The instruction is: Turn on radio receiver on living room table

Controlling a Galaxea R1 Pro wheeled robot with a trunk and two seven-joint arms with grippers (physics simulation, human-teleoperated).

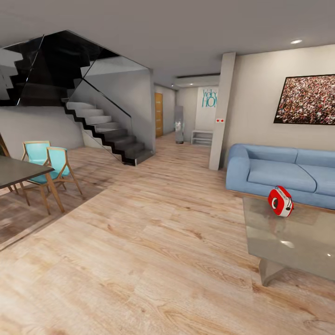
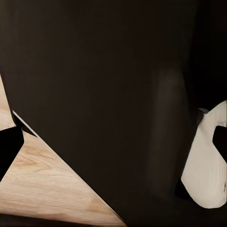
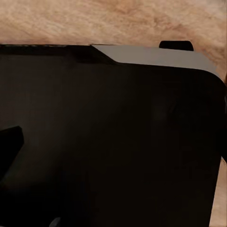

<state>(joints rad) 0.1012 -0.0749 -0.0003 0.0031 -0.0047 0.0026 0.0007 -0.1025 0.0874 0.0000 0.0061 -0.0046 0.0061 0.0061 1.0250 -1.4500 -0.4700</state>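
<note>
We judge the approach step to be in hand: the radio receiver point(image 1: 280, 201) stands on the far left part of the glossy table point(image 1: 298, 246) at our right, just in front of the blue sofa point(image 1: 279, 172), and the next move calls for driving the base right and nearer before any arm reaches for it. The head view gives the room, staircase point(image 1: 107, 130) and teal chairs point(image 1: 49, 160); the wrist views give dark robot body over wood floor point(image 3: 118, 19), so we cannot tell whether either pincer is apart or together.
</note>
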